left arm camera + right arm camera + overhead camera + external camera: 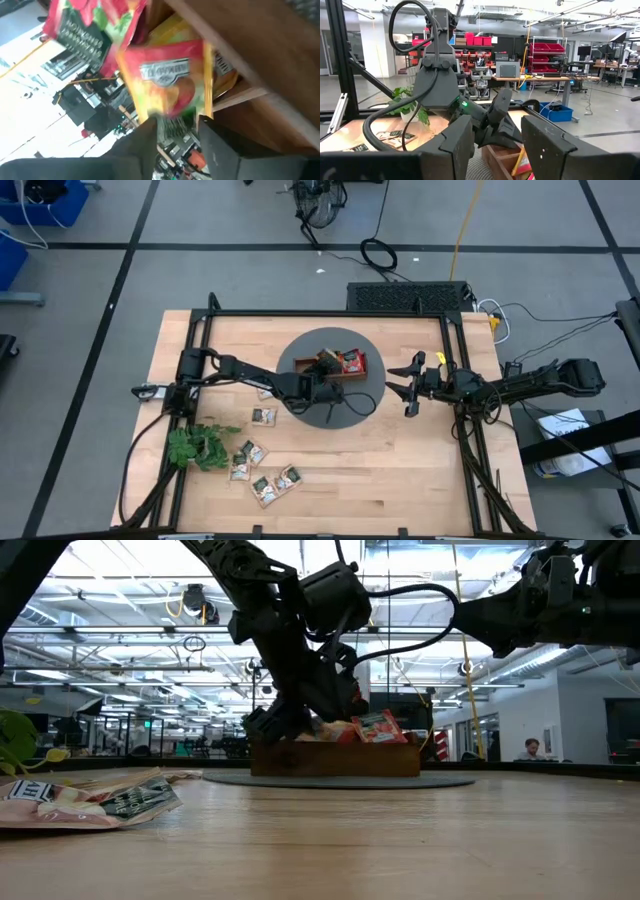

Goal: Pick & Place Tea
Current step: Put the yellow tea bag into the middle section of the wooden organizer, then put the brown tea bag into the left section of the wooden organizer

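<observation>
A brown wooden tray stands on a dark round mat at the table's middle, with red and yellow tea sachets standing in it. My left gripper reaches down at a slant into the tray from the table's left, fingers apart. A red sachet stands face-on just in front of it, its lower edge between the fingers. More pale sachets lie flat on the table at the near left. My right gripper hovers open, right of the mat, holding nothing. My left gripper has one finger on each side of the red sachet's lower edge. The gap looks narrower than the sachet's face. I cannot tell whether either finger touches it. The sachet stands in the tray compartment against a yellow one.
A green leafy sprig lies near the table's left edge beside more loose sachets. A black frame rail runs around the table. Bare wood lies between the mat and the near edge.
</observation>
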You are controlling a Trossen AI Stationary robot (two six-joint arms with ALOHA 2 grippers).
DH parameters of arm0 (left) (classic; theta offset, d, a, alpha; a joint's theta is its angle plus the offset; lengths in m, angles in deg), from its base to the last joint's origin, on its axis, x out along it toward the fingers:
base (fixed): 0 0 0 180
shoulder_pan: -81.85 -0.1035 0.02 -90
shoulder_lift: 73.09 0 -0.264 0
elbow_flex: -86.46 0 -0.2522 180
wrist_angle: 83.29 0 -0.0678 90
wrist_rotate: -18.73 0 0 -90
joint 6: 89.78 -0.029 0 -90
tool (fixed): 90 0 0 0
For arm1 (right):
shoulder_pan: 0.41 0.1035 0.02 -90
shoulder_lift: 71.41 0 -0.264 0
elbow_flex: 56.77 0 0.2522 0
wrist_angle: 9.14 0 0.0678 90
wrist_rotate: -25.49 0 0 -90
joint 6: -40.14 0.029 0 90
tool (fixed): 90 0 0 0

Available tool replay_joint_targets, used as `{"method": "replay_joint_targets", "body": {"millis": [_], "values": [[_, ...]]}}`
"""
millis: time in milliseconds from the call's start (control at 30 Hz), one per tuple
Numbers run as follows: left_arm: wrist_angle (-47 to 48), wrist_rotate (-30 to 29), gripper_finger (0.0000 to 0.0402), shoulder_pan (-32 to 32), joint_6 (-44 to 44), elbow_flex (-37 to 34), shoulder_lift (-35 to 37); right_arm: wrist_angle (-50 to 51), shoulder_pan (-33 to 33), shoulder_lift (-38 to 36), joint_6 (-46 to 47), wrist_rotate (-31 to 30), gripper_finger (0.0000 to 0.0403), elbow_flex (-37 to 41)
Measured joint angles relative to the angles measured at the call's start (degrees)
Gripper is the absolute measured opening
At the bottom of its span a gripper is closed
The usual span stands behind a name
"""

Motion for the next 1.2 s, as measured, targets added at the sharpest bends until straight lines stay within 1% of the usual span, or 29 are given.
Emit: {"method": "replay_joint_targets", "body": {"millis": [167, 333, 433, 500, 533, 600, 667, 733, 800, 833, 867, 933, 1000, 1067, 1133, 1200], "values": [[-0.07, -3.5, 0.0188, 0.98, 0.65, 0.0, 0.0, 0.0, 0.02, 0.0, 0.0, 0.02, 0.0155, 0.0], [-0.09, -4.11, 0.0208, 2.17, 4.08, 0.0, 0.02, 0.0, 0.0, 0.0, 0.02, 0.02, 0.0155, -0.02], [0.47, -3.7, 0.0208, 2.73, 9.44, 0.0, 1.74, 0.0, 0.01, 0.0, 0.01, 0.02, 0.0155, 0.0], [0.53, -2.22, 0.0204, 2.97, 15.8, 0.0, 4.48, 0.0, 0.02, 0.0, 0.0, 0.02, 0.0155, -0.02], [1.38, -0.76, 0.0201, 3.1, 20.36, 0.0, 6.42, 0.0, 0.01, 0.0, 0.0, 0.02, 0.0155, 0.0], [4.19, 5.31, 0.0195, 3.11, 30.94, 0.0, 11.06, 0.0, 0.01, -0.02, 0.01, 0.02, 0.0155, 0.0], [7.86, 14.57, 0.0189, 2.76, 42.44, 0.0, 16.56, 0.0, 0.02, 0.0, 0.0, 0.0, 0.0155, 0.0], [12.16, 25.63, 0.0182, 1.79, 53.25, 0.08, 21.77, 0.08, 0.0, -0.02, 0.0, 0.0, 0.0155, -0.02], [18.26, 35.83, 0.0177, 0.39, 61.33, 0.11, 26.17, 0.14, 0.01, -0.01, 0.0, 0.01, 0.0155, -0.02], [21.96, 39.33, 0.0175, -0.29, 64.26, 0.11, 27.82, 0.13, 0.01, -0.02, 0.01, 0.02, 0.0155, -0.01], [25.81, 41.52, 0.0173, -0.83, 66.67, 0.11, 29.19, 0.13, 0.02, -0.02, 0.0, 0.02, 0.0155, -0.01], [32.82, 42.13, 0.0171, -1.56, 71.36, 0.06, 30.95, 0.09, 0.02, -0.02, 0.02, 0.02, 0.0155, -0.02], [38.97, 39.59, 0.0174, -2.34, 77.94, 0.06, 31.41, 0.11, 0.01, -0.02, 0.0, 0.01, 0.0155, 0.0], [43.87, 38.11, 0.0184, -3.48, 85.43, -0.11, 31.09, 0.09, 0.02, -0.02, 0.02, 0.02, 0.0155, 0.0], [45.24, 37.27, 0.02, -4.61, 92.76, -0.96, 30.06, 0.11, 0.02, -0.02, 0.0, 0.01, 0.0155, -0.02], [45.05, 38.45, 0.0217, -5.59, 99.56, -2.26, 29.22, 0.09, 0.02, -0.02, 0.01, 0.02, 0.0155, -0.01]]}}
